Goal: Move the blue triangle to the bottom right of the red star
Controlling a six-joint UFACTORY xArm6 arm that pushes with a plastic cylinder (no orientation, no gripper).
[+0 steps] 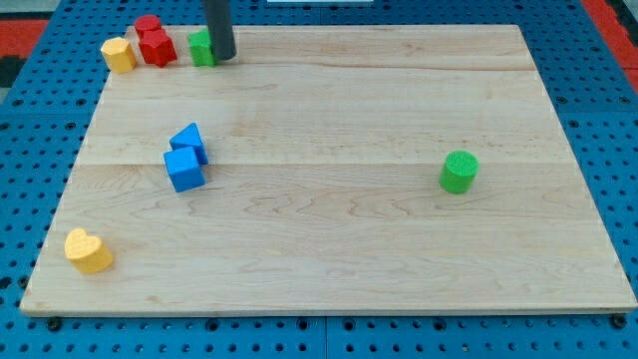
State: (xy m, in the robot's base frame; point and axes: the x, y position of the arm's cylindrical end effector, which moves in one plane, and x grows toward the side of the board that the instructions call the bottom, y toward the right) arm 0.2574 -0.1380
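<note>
- My tip (222,58), the lower end of the dark rod, stands at the view's top left of the wooden bench (399,249), near its far edge.
- My rig carries no claw, only this straight rod, so there is nothing to spread or pinch with.
- The tip sits against the right side of a green block (202,47), partly covering it; I cannot make out that block's shape.
- Just left of the green block, two red blocks huddle together: a smaller one (148,25) behind and the red star (157,48) in front, though its outline is rough at this size.
- A yellow block (118,55) stands just left of the red pair, at the bench's top left corner.
- The blue triangle (189,140) lies well below my tip, towards the view's left, on the middle stretch of the bench and well apart from the red star.
- A blue cube (185,169) touches the blue triangle on its lower side.
- A yellow heart (88,250) rests near the bench's bottom left corner.
- A green cylinder (459,172) stands alone on the view's right, well apart from everything else.
</note>
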